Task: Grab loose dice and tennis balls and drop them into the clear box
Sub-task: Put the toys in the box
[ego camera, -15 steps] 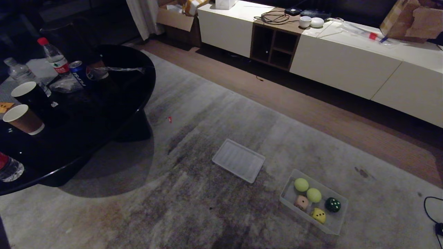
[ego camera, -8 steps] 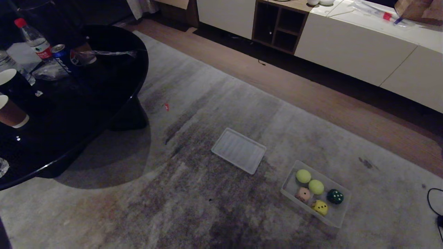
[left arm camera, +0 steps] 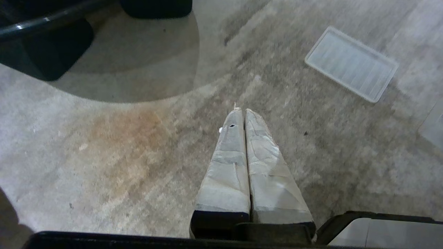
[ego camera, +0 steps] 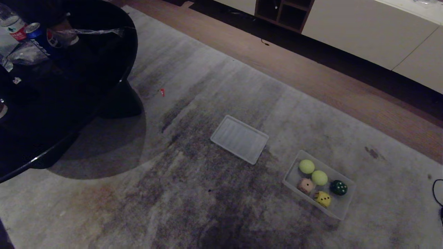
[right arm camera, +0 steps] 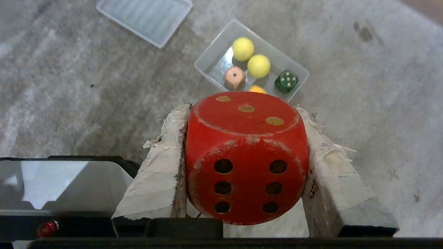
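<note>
We see the right gripper (right arm camera: 242, 114) pinching the red die (right arm camera: 246, 157) between its two padded fingers (right arm camera: 162, 166), one pad flat against each side of the cube; the face toward the camera shows six pips, the upper face three. The die hangs above the grey rug (ego camera: 193, 193), short of the clear box (right arm camera: 221, 45) and not touching it.

The left gripper (left arm camera: 242, 112) holds nothing, its two fingers pressed together along their whole length, pointing down at bare rug.

The clear box (ego camera: 346, 209) sits flat on the rug. Inside it lie two tennis balls (ego camera: 306, 166) side by side, touching, with the pinkish die (ego camera: 305, 185) just beside them, the yellow die (ego camera: 322, 199) next to that, and the dark green die (ego camera: 338, 187) toward the box's far end. A strip of the box's floor beyond the green die is uncovered, and its low walls stand open at the top.

Near the box, on the side of the tennis balls, lies a flat ribbed translucent panel (ego camera: 239, 138), apart from it. Open rug surrounds the box on every side.

Well away from the box, past the panel, a black round table (ego camera: 86, 69) overhangs the rug and throws a shadow on it; it carries a blue can (ego camera: 34, 29) and a bottle (ego camera: 14, 26). A small red scrap (ego camera: 161, 91) lies on the rug near the table's foot. Beyond the rug's far edge from the box runs a wooden floor (ego camera: 311, 72), then a low white cabinet (ego camera: 363, 38) with open dark shelves. A black cable (ego camera: 436, 193) curls on the rug at the box's other side.
</note>
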You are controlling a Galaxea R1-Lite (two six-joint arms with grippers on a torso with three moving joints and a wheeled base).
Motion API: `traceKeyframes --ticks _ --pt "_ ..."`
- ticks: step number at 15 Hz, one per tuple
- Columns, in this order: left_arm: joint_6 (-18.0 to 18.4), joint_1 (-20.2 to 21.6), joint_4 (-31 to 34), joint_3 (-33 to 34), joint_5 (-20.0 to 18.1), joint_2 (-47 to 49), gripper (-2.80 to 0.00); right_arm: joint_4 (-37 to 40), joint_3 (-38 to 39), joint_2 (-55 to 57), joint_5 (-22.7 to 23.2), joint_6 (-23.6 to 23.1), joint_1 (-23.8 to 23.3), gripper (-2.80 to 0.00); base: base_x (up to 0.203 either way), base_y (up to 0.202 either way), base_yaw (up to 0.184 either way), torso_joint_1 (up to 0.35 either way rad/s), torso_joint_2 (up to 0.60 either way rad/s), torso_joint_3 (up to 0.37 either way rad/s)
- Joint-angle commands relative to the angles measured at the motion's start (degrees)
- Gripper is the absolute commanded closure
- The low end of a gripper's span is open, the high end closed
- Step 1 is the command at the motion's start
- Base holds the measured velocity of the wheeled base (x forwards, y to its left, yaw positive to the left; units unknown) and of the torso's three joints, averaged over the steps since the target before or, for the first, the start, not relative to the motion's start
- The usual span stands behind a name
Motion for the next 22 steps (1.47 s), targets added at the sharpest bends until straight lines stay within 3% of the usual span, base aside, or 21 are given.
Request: traceKeyframes --ticks 1,22 --pt "0.0 0.0 0.0 0.1 0.0 0.1 0.0 0.1 0.0 0.1 0.0 0.0 0.0 0.0 0.0 0.0 0.0 0.001 0.01 -0.196" --pt "0.1 0.0 0.0 0.1 0.0 0.1 0.0 0.1 0.0 0.1 0.0 0.0 0.0 0.0 0.0 0.0 0.0 0.003 0.0 -0.197"
